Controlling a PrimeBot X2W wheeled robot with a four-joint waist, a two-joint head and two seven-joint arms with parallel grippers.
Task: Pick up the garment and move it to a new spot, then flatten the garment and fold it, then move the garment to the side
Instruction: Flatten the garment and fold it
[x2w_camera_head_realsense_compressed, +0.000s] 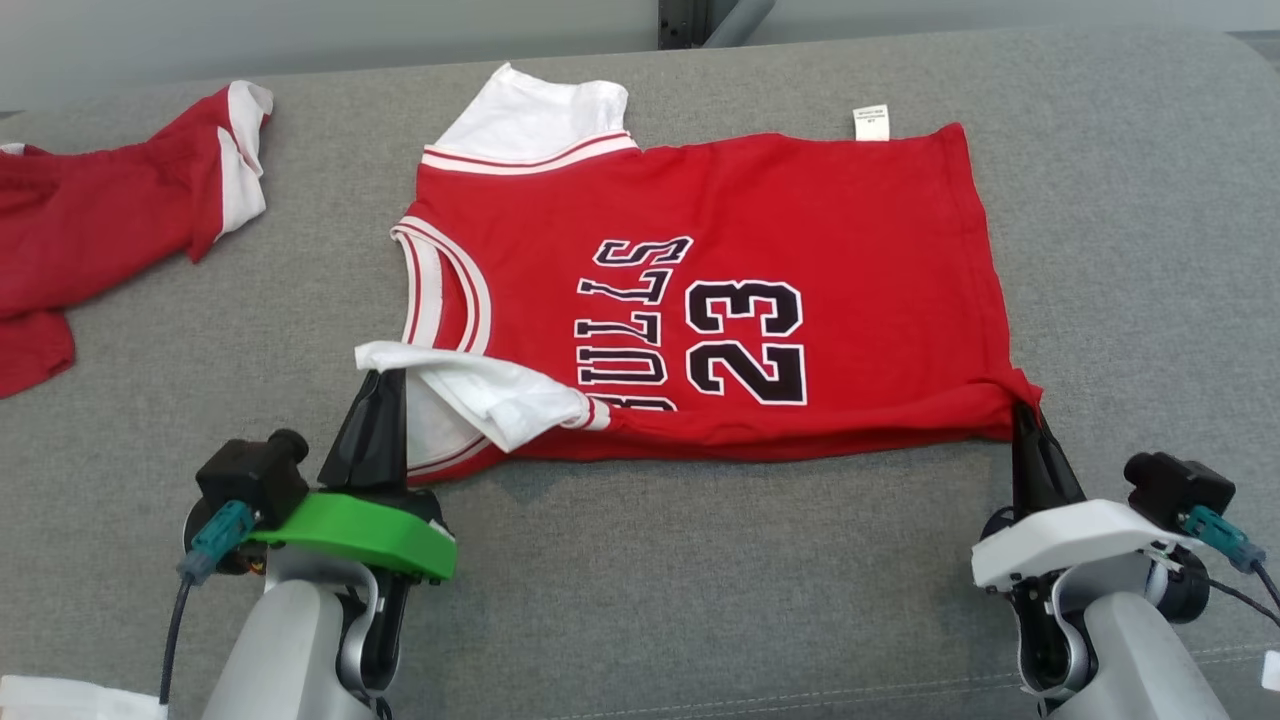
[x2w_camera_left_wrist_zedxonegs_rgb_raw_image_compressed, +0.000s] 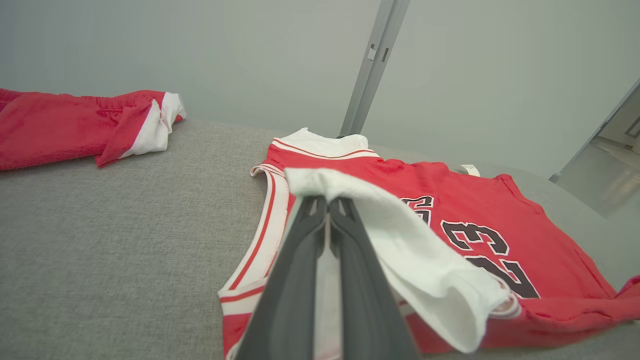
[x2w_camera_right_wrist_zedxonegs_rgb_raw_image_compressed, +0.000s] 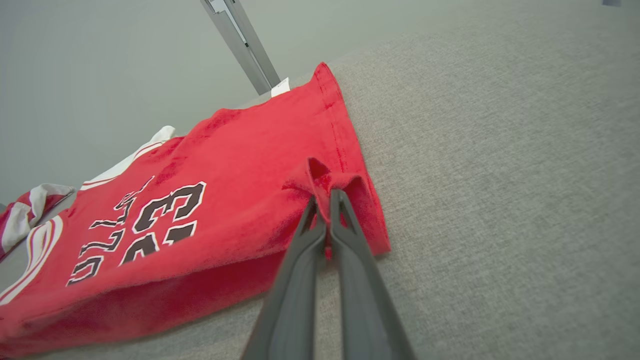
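Jaws clamped on the jersey (x2w_camera_head_realsense_compressed: 820, 220): left gripper (x2w_camera_head_realsense_compressed: 385, 385) at the sleeve (x2w_camera_head_realsense_compressed: 480, 392), right gripper (x2w_camera_head_realsense_compressed: 1025, 415) at the hem (x2w_camera_head_realsense_compressed: 1003, 392). Lift both level, 1 smooth fold.

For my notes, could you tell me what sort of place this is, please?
Probably an indoor test room for folding clothes: a grey fabric surface, a red jersey lying on it, a plain pale wall behind.
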